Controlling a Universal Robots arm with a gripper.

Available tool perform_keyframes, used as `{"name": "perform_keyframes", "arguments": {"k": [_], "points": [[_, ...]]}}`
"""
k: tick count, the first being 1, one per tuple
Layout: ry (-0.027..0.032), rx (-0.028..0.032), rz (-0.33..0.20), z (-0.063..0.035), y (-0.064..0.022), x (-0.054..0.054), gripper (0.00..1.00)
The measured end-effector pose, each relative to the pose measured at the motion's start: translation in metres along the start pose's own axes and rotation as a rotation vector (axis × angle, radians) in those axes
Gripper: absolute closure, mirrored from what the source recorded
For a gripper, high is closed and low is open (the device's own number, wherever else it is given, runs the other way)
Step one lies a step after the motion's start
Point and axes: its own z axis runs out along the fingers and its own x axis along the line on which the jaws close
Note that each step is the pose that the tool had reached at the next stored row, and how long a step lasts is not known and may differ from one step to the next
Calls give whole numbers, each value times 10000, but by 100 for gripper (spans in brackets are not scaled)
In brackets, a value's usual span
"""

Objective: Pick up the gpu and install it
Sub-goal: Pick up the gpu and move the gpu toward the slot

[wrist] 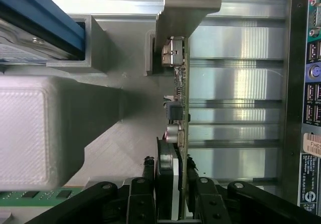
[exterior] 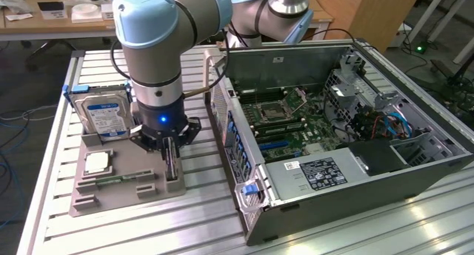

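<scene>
The gpu [exterior: 172, 167] stands on edge in a slot at the exterior view's right side of the grey parts tray [exterior: 111, 202]. My gripper [exterior: 170, 150] comes down on it from above, one black finger on each side of the card. In the wrist view the gpu [wrist: 181, 98] shows as a thin green board edge-on, with small components and a silvery end bracket [wrist: 185, 8]. My gripper [wrist: 170, 184] is shut on the gpu, with the fingers [wrist: 148, 181] pressed against both faces. The card's lower edge still sits in the tray.
A blue-labelled hard drive [exterior: 104, 113] stands upright at the back of the tray. A processor [exterior: 97, 162] and a memory stick [exterior: 119, 180] lie in front of it. The open computer case [exterior: 333, 127] lies just to the exterior view's right, with its rear port panel [wrist: 308, 83] close by.
</scene>
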Motion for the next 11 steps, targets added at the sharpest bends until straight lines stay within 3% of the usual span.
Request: {"name": "perform_keyframes", "arguments": {"k": [8,11], "points": [[2,2,-1,1,0,-3,64],[0,2,-1,1,0,-4,72]]}}
